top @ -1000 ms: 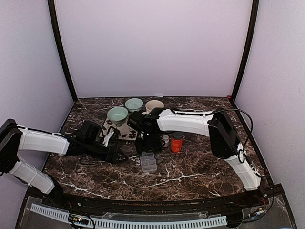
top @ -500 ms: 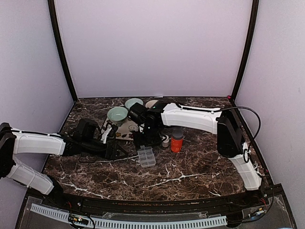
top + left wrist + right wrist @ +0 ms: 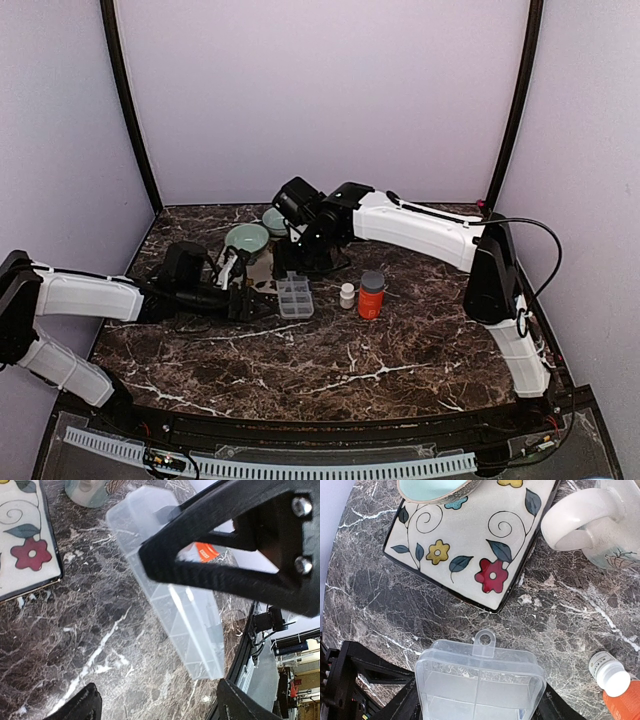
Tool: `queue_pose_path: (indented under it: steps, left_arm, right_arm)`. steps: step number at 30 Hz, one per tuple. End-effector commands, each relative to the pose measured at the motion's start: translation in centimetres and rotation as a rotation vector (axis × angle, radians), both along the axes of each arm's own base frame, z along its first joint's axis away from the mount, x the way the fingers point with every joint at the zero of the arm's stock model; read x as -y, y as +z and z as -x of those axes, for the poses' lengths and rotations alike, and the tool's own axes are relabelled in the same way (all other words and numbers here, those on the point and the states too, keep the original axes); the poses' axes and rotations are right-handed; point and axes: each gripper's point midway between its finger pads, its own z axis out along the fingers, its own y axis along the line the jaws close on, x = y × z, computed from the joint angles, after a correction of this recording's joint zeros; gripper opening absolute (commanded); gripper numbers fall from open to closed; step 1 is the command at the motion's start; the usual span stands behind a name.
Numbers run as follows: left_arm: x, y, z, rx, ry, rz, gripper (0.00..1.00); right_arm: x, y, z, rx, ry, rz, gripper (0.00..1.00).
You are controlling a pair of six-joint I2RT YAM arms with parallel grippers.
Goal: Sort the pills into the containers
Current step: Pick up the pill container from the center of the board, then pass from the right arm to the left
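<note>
Right gripper [image 3: 480,703] clamped across the sides of the clear pill organizer [image 3: 294,297], reaching down from above. Lifted off the marble, not resting on it. Left gripper [image 3: 159,694] wide apart and empty, a little above the table just left of the box, fingertips aimed at its long side. Organizer mid-table: just near of the floral tray [image 3: 470,530], left of the small white bottle [image 3: 347,295] and the orange bottle [image 3: 371,298]. Empty-looking compartments, lid down, no loose pills in sight, presumably all inside the bottles. Likely step: getting the lid open with both arms. Hold firm with the right but add no extra squeeze, since thin plastic is prone to bowing or popping out. Bring the left in slow and level, one finger under the lid lip opposite the hinge. Hinge side not readable from here, so confirm before prying. Pry upward, not sideways, to avoid twisting the box in the right jaws. Mind clearance to the tray edge and the green bowl [image 3: 246,238]. Set flat on the table before any pouring.
</note>
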Motion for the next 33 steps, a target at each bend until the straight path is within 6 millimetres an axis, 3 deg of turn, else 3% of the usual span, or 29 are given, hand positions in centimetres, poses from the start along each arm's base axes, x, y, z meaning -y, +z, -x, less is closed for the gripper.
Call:
queue_pose_path:
  steps: [1,17,24,33]
  left_arm:
    - [1.1,2.3,-0.6,0.043,-0.012,0.066,0.82]
    - [3.0,2.7,-2.4,0.032,-0.008,0.114,0.79]
    - [4.7,2.6,-1.6,0.016,-0.048,0.135,0.71]
    - [4.8,3.2,-1.7,0.035,-0.036,0.141,0.58]
  right_arm:
    - [-0.8,2.4,-0.6,0.038,0.002,-0.067,0.28]
    - [-1.2,2.6,-0.8,0.034,-0.001,-0.088,0.28]
    - [-1.2,2.8,-0.8,0.035,-0.006,-0.097,0.28]
    - [-1.0,2.5,-0.7,0.032,-0.008,-0.093,0.28]
